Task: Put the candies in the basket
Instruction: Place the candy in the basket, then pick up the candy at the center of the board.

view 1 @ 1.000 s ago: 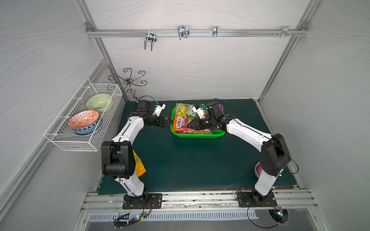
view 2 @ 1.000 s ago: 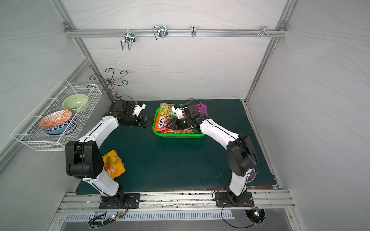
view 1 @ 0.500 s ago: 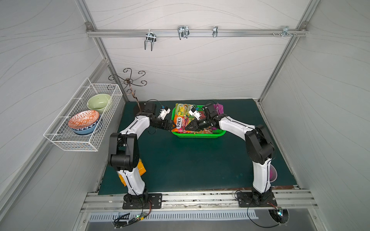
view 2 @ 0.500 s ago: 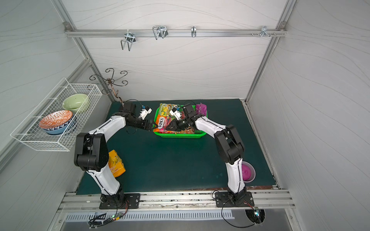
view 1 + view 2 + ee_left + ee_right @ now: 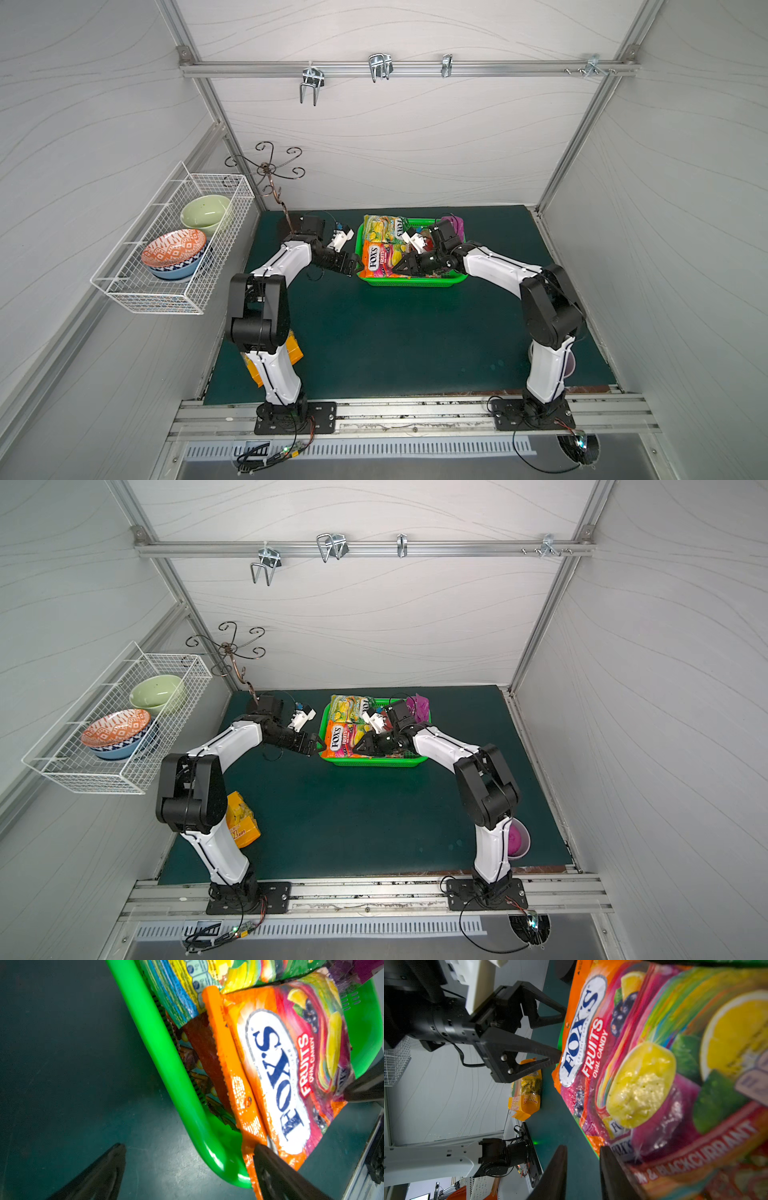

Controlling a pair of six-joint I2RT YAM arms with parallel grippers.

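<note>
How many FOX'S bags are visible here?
2. Both lie in the basket: the orange bag toward the front, the yellow-green bag behind it. More may be hidden underneath.

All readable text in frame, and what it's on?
"FOX'S": orange bag
"CRYSTAL CLEAR": same bag
"FRUITS OVAL CANDY": same bag
"& BLACKCURRANT": its bottom band, start cut off
"FOX'S": green bag
Yellow bag: print too blurred to read

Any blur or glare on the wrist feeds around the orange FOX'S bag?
Left wrist view: orange FOX'S bag lettering sharp, glare streaks on the basket rim. Right wrist view: logo crisp, near end of the bag out of focus. Both top views: evenly lit, bag small.
</note>
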